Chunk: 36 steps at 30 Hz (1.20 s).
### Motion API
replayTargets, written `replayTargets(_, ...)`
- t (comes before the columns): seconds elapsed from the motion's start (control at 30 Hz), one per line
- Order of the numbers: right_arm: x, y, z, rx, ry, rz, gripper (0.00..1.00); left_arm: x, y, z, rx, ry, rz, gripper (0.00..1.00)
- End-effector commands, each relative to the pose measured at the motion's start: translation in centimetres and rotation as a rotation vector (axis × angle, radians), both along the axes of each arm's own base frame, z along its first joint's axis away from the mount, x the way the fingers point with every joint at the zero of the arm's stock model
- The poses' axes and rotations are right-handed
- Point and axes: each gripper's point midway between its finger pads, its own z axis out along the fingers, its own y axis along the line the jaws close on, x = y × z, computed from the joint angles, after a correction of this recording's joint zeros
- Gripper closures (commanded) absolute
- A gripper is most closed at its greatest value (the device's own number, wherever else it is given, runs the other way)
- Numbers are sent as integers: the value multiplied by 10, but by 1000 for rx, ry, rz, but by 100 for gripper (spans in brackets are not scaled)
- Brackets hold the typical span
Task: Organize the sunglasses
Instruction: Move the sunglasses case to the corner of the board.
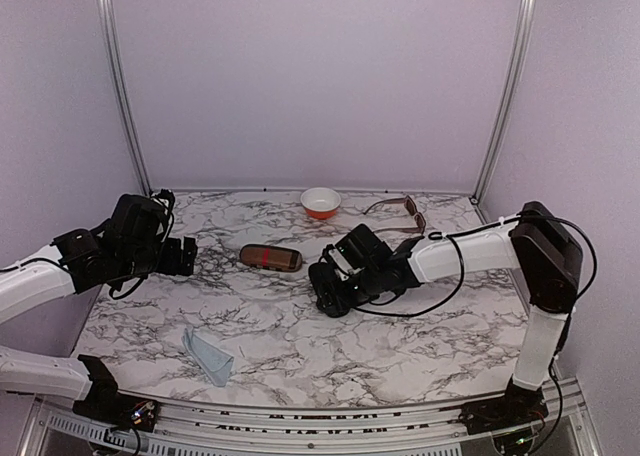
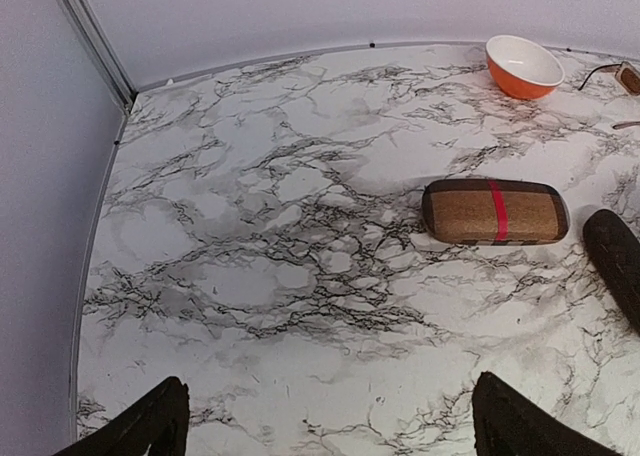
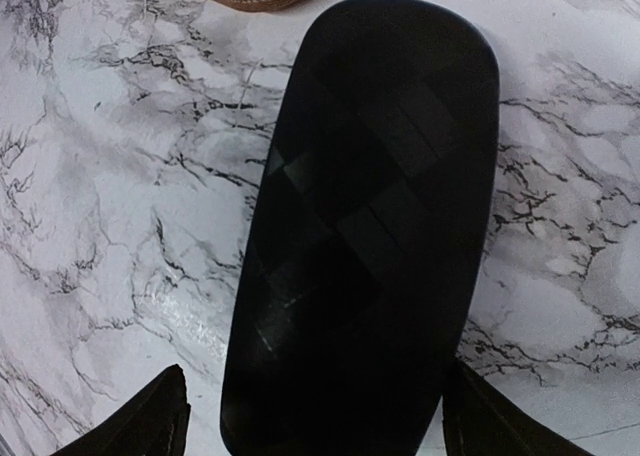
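One brown, thick-framed sunglasses (image 1: 414, 216) pair lies arms-open near orange bowl (image 1: 321, 202); my left gripper (image 2: 330, 401) gapes empty, my right gripper (image 3: 315, 401) stands spread, loose astride black case (image 3: 370, 196).

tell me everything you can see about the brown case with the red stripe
The brown case is oblong with rounded ends. Its top is tan and woven-looking, with a darker brown rim and one red stripe across it. It looks closed and lies flat on the marble table, near the middle. Nothing touches it; the black case lies close beside it, with a small gap between them.
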Motion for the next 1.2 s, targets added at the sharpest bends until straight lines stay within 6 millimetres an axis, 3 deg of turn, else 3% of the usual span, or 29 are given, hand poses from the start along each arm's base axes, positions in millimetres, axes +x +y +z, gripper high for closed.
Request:
replayTargets(0.0, 10, 18, 1, -1, -16, -13, 16, 0, 0, -2, 6, 2, -12, 1)
replayTargets(0.33, 2, 22, -22, -83, -9, 24, 44, 0, -5, -5, 0, 18, -28, 1)
replayTargets(0.43, -2, 22, -18, -85, -18, 28, 52, 0, -7, -7, 0, 26, -35, 1)
replayTargets(0.6, -18, 27, -6, -68, -10, 46, 55, -2, -11, -10, -15, 41, -57, 1)
replayTargets(0.77, -52, 40, -7, -29, 68, 52, 53, -3, -19, -14, -43, 66, -85, 1)
replayTargets(0.9, -82, 61, -3, 48, 136, 86, 39, -4, -28, -19, -78, 94, -109, 1)
replayTargets(1.0, -93, 77, 15, 151, 158, 136, 30, -6, -36, -24, -106, 117, -129, 1)
replayTargets(1.17, -95, 89, 55, 317, 130, 228, 23, -10, -55, -35, -170, 185, -183, 2)
